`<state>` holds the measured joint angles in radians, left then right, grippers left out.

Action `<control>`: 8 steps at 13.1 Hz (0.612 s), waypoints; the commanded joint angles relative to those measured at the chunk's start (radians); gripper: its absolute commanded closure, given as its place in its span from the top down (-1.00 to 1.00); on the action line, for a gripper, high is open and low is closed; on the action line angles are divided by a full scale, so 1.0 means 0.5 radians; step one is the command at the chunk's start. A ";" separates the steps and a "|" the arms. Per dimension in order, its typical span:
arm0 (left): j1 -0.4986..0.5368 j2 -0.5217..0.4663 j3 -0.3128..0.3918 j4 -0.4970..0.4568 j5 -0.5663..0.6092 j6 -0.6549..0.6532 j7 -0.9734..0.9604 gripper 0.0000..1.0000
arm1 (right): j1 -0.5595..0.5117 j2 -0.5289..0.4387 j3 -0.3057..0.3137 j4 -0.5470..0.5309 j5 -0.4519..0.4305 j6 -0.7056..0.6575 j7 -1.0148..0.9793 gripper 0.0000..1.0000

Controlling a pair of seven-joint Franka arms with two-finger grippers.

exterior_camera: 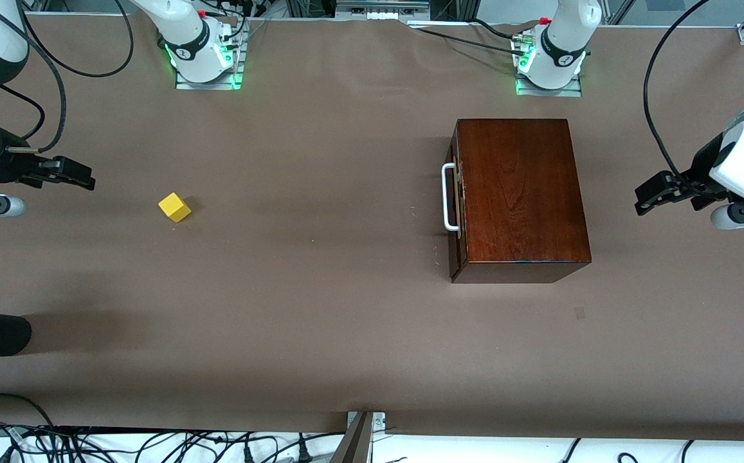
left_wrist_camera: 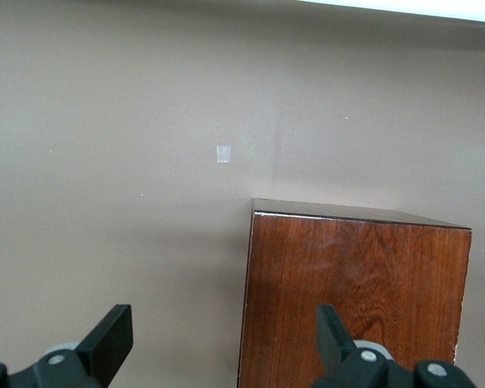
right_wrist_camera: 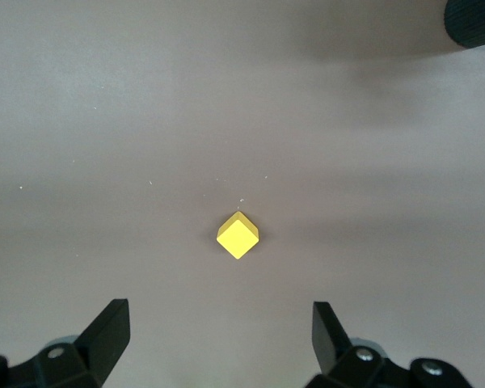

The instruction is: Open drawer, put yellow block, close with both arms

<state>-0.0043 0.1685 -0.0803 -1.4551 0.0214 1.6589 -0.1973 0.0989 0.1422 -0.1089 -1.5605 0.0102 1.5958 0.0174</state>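
While the drawer (exterior_camera: 456, 196) remains shut in the wooden box (exterior_camera: 519, 193) and the yellow block (exterior_camera: 174, 207) lies apart toward the right arm's end of the tabletop (exterior_camera: 320, 289), both the left tool (exterior_camera: 651, 195) and right tool (exterior_camera: 76, 173) are held spread above the tabletop, so the white handle (exterior_camera: 448, 196) must be gripped first.

- Two robot arms: glossy white shells with dark grey joint bands.
- Right arm base (exterior_camera: 201, 48): white column on a grey metal plate, green light glowing at the foot, red button on top, black ring with a white marking.
- Left arm base (exterior_camera: 552, 54): same build, green glow, red button, black cable running away from it.
- Right gripper (exterior_camera: 66, 172): black, fixed to a silver cylindrical wrist section; black cable loops above.
- Left gripper (exterior_camera: 658, 193): black, below a white wrist housing with a small dark slot; long black cable arcs overhead.
- Fingers (left_wrist_camera: 105, 339): matt black, wedge-shaped, with round silver screws at their roots.
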 commanded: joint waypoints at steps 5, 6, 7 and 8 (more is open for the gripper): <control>-0.022 0.028 -0.011 -0.001 -0.043 -0.010 0.020 1.00 | -0.005 -0.024 0.021 0.127 -0.008 -0.031 -0.032 1.00; -0.040 0.031 -0.017 -0.001 -0.043 -0.023 0.017 1.00 | -0.005 -0.027 0.021 0.136 -0.002 -0.029 -0.019 1.00; -0.080 0.037 -0.029 0.011 -0.043 -0.044 -0.004 1.00 | -0.005 -0.024 0.024 0.139 0.004 -0.025 -0.022 1.00; -0.108 0.034 -0.036 0.026 -0.043 -0.068 -0.016 1.00 | 0.008 -0.024 0.021 0.139 0.004 -0.022 -0.019 1.00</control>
<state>-0.0275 0.1824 -0.0953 -1.4596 0.0197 1.6496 -0.1966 0.1002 0.1330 -0.1042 -1.5031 0.0104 1.5969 0.0166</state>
